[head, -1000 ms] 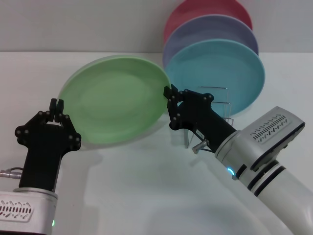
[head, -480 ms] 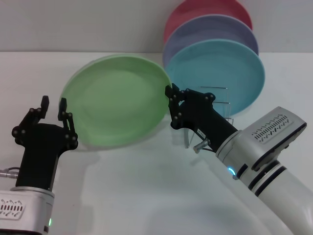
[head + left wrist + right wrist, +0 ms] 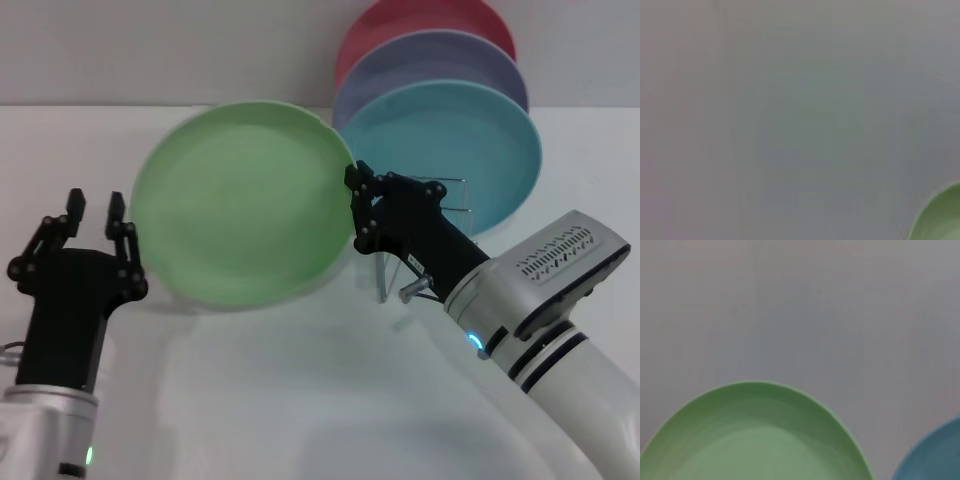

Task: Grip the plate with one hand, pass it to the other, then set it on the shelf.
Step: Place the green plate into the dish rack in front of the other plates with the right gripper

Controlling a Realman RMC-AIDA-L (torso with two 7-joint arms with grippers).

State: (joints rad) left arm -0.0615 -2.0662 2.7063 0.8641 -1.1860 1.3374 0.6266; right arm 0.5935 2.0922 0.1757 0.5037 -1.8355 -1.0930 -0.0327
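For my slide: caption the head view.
Right end effector grips green plate; left end effector open beside it.

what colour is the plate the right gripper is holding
Light green round plate, held by the right gripper; clearest in the head view.

The right wrist view shows the upper part of the light green plate, with its rounded rim curving against a plain grey-white background. A small part of a teal-blue plate appears near it, separated by a narrow gap.
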